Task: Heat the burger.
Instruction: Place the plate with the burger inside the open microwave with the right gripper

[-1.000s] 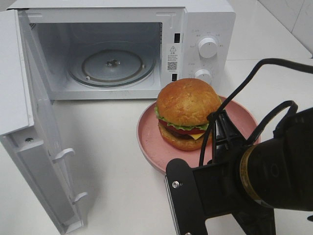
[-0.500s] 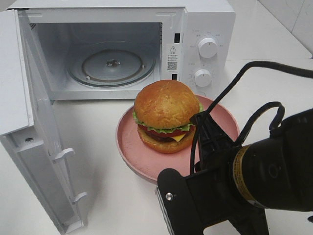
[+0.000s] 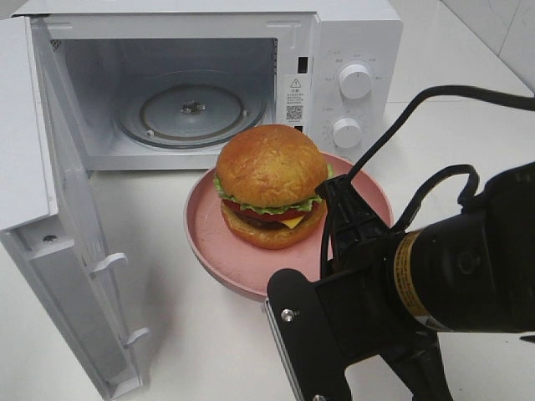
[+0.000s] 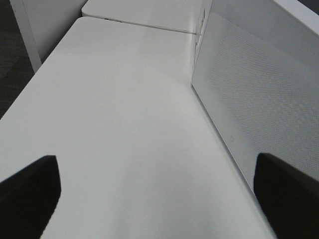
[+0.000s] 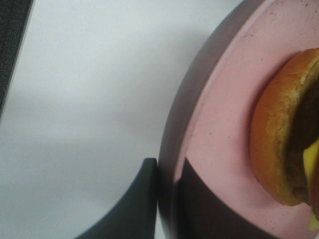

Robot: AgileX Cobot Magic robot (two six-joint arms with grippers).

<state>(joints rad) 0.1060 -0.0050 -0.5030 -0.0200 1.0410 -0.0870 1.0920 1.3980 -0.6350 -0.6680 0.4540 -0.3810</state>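
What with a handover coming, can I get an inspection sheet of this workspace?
Surface: white table, bare where visible.
Job's things: burger on pink plate, before the microwave; its door open.
Clutter: nothing seen.
Grippers: right gripper shut on the plate's rim; left gripper open, holding nothing.
Cables: black cables arch over the right arm.
Surroundings: tiled wall behind.

A white sticker (image 3: 293, 98) on the microwave (image 3: 359, 33) front frame, just beyond the right tool (image 3: 333, 194), carries a warning triangle, a QR code and print too small to read. Faint markings ring the upper dial (image 3: 355, 81) and the lower dial (image 3: 346, 132), all illegible.
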